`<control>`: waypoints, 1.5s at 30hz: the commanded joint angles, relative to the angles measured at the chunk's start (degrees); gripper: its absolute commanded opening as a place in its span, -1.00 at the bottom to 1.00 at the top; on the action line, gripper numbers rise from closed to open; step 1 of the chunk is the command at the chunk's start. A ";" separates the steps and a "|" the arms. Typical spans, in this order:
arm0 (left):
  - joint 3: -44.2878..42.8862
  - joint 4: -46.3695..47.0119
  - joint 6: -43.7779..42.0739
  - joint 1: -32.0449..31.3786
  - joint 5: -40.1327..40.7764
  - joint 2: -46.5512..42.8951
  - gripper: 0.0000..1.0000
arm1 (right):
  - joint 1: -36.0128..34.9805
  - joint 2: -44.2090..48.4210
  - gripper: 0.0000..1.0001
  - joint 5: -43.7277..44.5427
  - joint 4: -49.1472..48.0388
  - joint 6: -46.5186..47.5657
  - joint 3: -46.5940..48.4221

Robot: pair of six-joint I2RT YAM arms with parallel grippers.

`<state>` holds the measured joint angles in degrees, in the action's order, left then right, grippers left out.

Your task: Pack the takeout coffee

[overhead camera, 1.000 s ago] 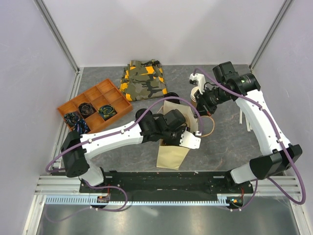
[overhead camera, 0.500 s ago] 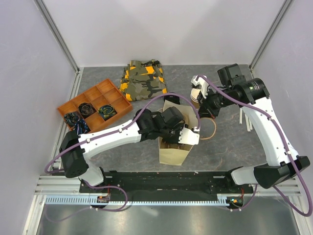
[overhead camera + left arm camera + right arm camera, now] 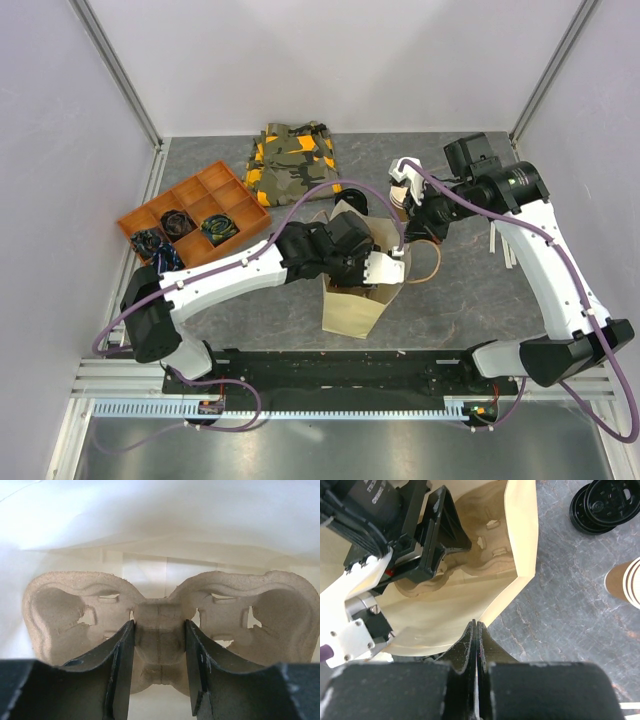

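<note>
Left gripper (image 3: 159,630) is deep in the bag (image 3: 350,315), fingers clamped on the centre rib of a pulp carrier (image 3: 65,615), one cup well on either side. Right gripper (image 3: 476,626) has its fingers pressed flat together, nipping the bag's rim at the corner nearest it, with the mouth gaping wide beyond.

The bag stands tilted on a grey, marbled table (image 3: 470,300), and its handle (image 3: 432,268) loops out to the right. Pale walls (image 3: 350,60) close in on three sides, and metal posts (image 3: 120,70) run down at the far corners.

Just past the bag's mouth I see two black rounds on the table, touching each other. The larger one (image 3: 615,500) is a loose lid, with no cup beneath; it sits outside the bag. The smaller one is a loose lid (image 3: 581,511). Tan cups (image 3: 626,582) stand near them, to the right.

My left arm (image 3: 230,275) and its purple cable (image 3: 300,215) fill most of the bag's opening, and from above my right wrist covers the cups.

Farther out, a folded camo cloth (image 3: 292,165) lies against the far wall. An orange tray (image 3: 215,185) sits on the left with dark coils in its near compartments. White strips (image 3: 497,240) lie beside my right arm.
</note>
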<state>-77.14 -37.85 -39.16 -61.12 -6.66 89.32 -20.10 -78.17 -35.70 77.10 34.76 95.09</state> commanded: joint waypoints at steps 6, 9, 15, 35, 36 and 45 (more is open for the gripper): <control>-1.78 -0.56 0.31 0.74 -1.34 2.35 -0.84 | -0.29 1.09 -1.00 -2.44 6.66 3.38 1.41; -1.43 -0.91 -0.65 0.57 -1.08 3.40 -0.85 | -0.21 0.92 -1.00 -3.41 6.66 3.21 2.11; -1.78 -1.70 -1.36 0.39 0.06 5.51 -0.85 | -0.29 0.65 -1.00 -4.37 6.66 2.77 2.82; 0.77 -2.41 -3.03 0.22 5.07 8.94 -0.77 | -0.20 0.21 -1.00 -4.55 6.66 2.50 2.38; 0.94 -2.41 -3.38 0.13 5.07 8.94 -0.77 | -0.21 0.21 -1.00 -4.72 6.66 2.33 2.47; 2.35 -2.76 -4.88 -0.31 5.95 10.79 -0.78 | -0.21 0.48 -1.00 -5.34 6.48 0.48 2.12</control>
<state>-76.36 -38.87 -41.15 -61.21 -2.98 97.91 -20.14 -78.26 -38.28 77.91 35.73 95.61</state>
